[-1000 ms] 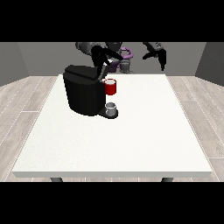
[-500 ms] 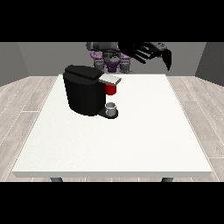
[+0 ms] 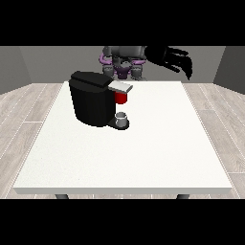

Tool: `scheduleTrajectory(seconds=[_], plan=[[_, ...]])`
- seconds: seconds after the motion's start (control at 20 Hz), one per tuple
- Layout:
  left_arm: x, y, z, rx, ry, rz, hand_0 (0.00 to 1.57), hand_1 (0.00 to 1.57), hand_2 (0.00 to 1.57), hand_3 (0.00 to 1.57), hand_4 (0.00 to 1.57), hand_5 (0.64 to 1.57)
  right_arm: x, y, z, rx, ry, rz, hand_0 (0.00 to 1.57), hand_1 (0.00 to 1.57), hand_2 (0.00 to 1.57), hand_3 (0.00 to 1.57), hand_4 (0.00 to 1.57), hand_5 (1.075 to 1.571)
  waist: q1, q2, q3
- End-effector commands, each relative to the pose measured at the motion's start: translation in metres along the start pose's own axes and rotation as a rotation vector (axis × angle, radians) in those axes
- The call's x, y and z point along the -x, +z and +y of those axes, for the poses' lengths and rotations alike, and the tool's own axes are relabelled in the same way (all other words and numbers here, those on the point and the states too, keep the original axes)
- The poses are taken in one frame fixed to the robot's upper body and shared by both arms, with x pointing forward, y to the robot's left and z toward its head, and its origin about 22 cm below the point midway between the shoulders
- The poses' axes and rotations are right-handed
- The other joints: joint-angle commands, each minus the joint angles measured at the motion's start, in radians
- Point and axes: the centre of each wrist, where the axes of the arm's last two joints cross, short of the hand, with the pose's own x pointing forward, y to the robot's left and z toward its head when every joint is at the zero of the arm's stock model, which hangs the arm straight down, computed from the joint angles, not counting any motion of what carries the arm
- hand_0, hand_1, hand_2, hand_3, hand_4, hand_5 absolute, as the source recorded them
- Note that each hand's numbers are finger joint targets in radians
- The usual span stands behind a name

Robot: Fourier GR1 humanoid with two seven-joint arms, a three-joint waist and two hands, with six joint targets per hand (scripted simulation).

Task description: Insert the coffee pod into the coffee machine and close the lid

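Front view, coffee machine (image 3: 93, 99) taken as the landmark; it is a black body standing on the white table (image 3: 143, 153), toward the far part of the table and on the view's left half; a grey lid (image 3: 120, 86) lies roughly level across its top front edge, projecting toward the view's right; directly under that lid sits a red thing at the machine (image 3: 121, 98); below the red thing, on the machine's base, stands a small grey thing (image 3: 122, 117); the coffee pod is sitting in the machine's pod holder. Beyond the machine, at the table's far edge, the robot's torso (image 3: 123, 60) appears with purple parts. Above and to the view's right of the machine, well apart from it, the hand at the view's right (image 3: 171, 58) is raised over the far edge of the table; its fingers are spread and extended, released, with nothing between them, the fingertips pointing toward the view's right and downward. The other hand overlaps with it in the view; its state cannot be told.
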Motion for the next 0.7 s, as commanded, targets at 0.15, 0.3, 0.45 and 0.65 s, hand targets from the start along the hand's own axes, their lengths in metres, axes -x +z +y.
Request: scheduleTrajectory(seconds=[0.15,0.3,0.45,0.65], plan=[[-0.011,-0.007,0.005,0.045,0.003,-0.041,0.0,0.0,0.0,0.0,0.28,1.571,-0.016,-0.017,-0.003,0.028,-0.069,-0.025,0.0,0.0,0.0,0.0,0.0,1.571,0.043,0.055,-0.0002],[-0.021,-0.007,0.003,0.042,-0.012,-0.027,0.0,0.0,0.0,0.0,0.3,1.571,0.01,-0.015,-0.014,0.013,-0.04,-0.015,0.0,0.0,0.0,0.0,0.13,1.571,0.033,0.045,0.0003],[-0.008,0.0,0.009,0.02,0.005,-0.022,0.0,0.0,0.0,0.0,0.32,1.571,-0.004,-0.018,0.003,0.0,-0.074,-0.047,0.0,0.0,0.0,0.0,0.0,1.571,0.011,0.046,-0.0002],[-0.015,-0.006,-0.01,0.039,-0.001,-0.041,0.0,0.0,0.0,0.0,0.32,1.571,0.008,-0.013,0.029,-0.05,-0.093,-0.076,0.0,0.0,0.0,0.0,0.0,1.571,-0.002,0.039,0.0001]])
